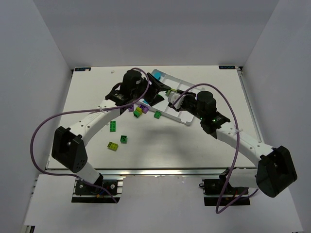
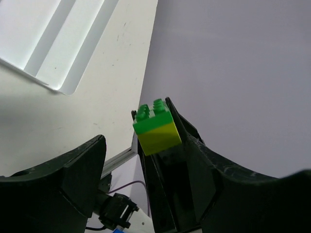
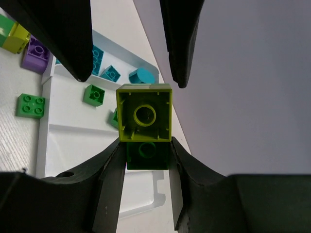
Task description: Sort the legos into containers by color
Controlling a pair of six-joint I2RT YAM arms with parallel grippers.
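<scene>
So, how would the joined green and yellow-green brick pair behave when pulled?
Probably stiff: the brick pair looks square and unbent in the right gripper. Its smooth faces may slip. Its hollow underside suggests it is light.

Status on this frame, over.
Left gripper open around the stacked pair. Right gripper shut on its green brick, yellow-green brick outward. Over the tray, nothing blocking.
</scene>
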